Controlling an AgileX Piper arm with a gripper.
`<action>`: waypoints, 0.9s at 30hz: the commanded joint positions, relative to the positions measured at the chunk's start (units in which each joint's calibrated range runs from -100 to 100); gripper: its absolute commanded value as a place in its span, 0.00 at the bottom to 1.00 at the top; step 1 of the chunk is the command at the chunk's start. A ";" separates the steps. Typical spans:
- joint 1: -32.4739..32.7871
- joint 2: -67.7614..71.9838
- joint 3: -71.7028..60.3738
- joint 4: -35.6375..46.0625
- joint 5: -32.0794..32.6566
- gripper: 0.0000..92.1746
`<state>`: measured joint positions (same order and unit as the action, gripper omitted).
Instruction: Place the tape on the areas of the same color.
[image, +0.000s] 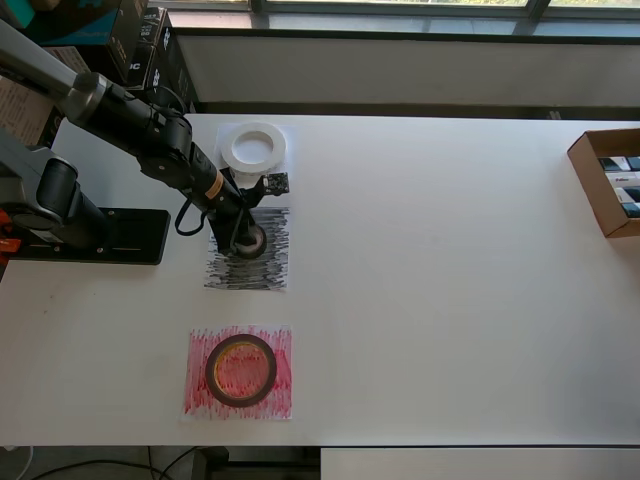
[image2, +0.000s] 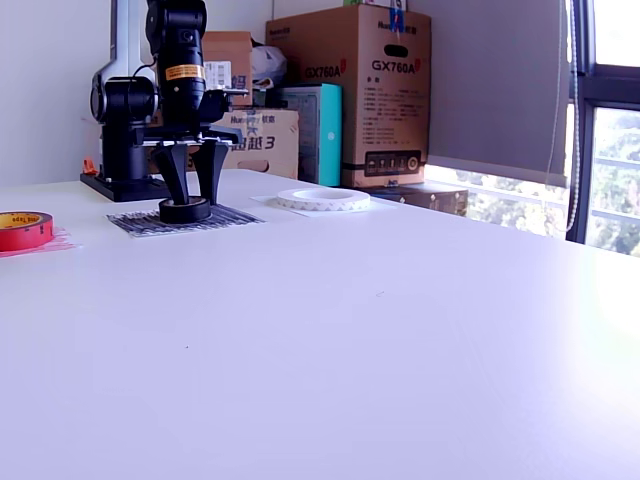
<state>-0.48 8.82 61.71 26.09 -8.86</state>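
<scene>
The small black tape roll (image2: 185, 210) is seated on the black-streaked paper rectangle (image: 248, 252). It is straddled by the gripper (image2: 187, 204), fingers spread narrowly, contact indeterminable. The roll is judged light, rigid, best gripped across its outer wall.

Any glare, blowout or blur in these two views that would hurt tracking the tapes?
Overhead view: even light, sharp; black roll partly hidden by the pincer, red roll and white roll clear. Exterior view: window at the view's right is blown out and washes the table near it; white roll has low contrast; red roll is cut by the frame's left edge.
</scene>
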 joint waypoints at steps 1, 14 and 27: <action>-0.06 -0.40 -0.24 0.34 -0.14 0.51; -0.45 -0.59 -2.87 1.02 -0.22 0.51; -0.06 -8.26 -7.15 1.10 0.27 0.51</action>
<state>-0.55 2.72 57.84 27.50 -8.94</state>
